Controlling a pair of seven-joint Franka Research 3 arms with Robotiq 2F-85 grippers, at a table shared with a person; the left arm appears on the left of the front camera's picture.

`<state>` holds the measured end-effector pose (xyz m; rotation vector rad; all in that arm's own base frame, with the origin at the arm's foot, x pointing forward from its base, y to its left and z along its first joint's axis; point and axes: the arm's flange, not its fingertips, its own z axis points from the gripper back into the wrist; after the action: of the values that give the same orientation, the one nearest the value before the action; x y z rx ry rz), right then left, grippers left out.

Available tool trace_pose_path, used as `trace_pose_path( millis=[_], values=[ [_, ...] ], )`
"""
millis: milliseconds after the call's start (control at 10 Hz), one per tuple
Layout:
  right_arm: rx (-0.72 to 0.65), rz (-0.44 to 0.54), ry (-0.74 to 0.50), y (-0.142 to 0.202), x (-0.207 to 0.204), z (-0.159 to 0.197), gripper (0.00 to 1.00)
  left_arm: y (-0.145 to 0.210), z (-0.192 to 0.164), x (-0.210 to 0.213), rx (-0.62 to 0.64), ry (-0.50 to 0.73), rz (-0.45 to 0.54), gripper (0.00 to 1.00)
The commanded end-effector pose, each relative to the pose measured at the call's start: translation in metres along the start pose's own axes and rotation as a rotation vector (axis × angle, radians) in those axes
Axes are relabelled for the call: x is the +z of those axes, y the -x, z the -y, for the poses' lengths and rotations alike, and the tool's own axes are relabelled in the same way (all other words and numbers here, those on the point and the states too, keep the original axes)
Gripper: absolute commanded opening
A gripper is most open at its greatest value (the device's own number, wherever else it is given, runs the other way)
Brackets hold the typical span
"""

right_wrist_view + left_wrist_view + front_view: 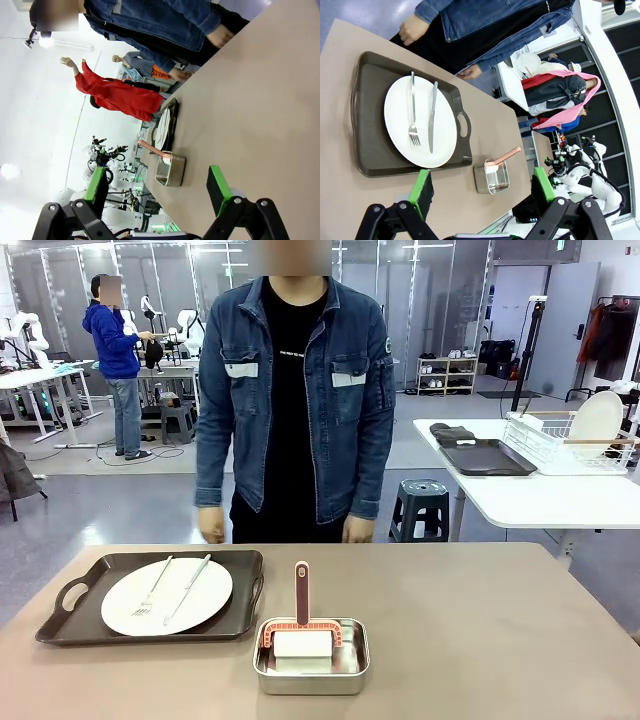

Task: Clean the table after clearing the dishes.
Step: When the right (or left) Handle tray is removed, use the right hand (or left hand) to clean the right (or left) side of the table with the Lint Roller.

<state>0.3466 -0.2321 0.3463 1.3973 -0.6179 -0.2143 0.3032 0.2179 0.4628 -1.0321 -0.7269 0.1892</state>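
1. Lifting the dark brown rectangular handled tray (120,562), at the left of the plain tan-brown rectangular table (480,640), by one side could tilt it; the round white plate (120,608), silver fork (152,590) and knife (187,590) would slide.
2. The left gripper (482,186) and right gripper (157,185) hang wide apart and empty.
3. A careless reach may knock the shiny steel rectangular pan (310,681) nearby.
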Motion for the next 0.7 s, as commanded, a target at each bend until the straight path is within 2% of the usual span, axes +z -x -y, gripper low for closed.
trace_pose_path(
  millis=[0,600],
  values=[
    [-0.013,-0.008,0.007,-0.0022,-0.0007,-0.0025,1.00,-0.0005,-0.0007,0.0023,-0.012,0.020,0.011,1.00],
    [-0.013,-0.008,0.007,-0.0022,-0.0007,-0.0025,1.00,-0.0005,-0.0007,0.0023,-0.012,0.020,0.011,1.00]
  ],
)
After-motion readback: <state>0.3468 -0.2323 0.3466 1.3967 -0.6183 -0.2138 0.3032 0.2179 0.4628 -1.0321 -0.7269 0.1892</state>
